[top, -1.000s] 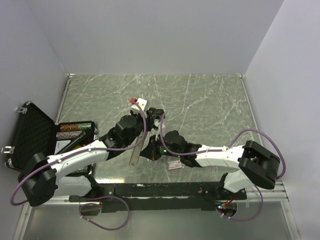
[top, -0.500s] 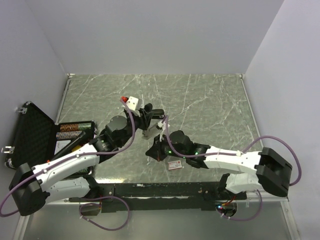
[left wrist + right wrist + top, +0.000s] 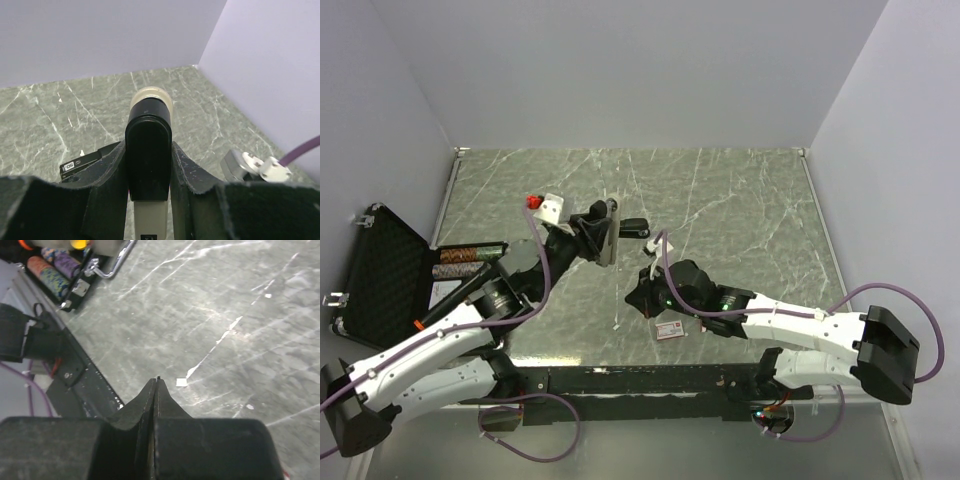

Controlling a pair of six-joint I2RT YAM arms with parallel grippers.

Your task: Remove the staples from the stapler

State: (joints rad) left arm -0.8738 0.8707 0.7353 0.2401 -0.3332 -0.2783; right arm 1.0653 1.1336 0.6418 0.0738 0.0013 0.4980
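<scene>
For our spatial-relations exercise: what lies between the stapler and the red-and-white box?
The right end effector sits between stapler and box, shown in the top external view.

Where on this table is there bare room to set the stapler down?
Bare: the table along its far edge, and the patch right of the right arm. Crowded: centre, around the left tool, stapler, right tool and red-and-white box; left edge, by the black case.
</scene>
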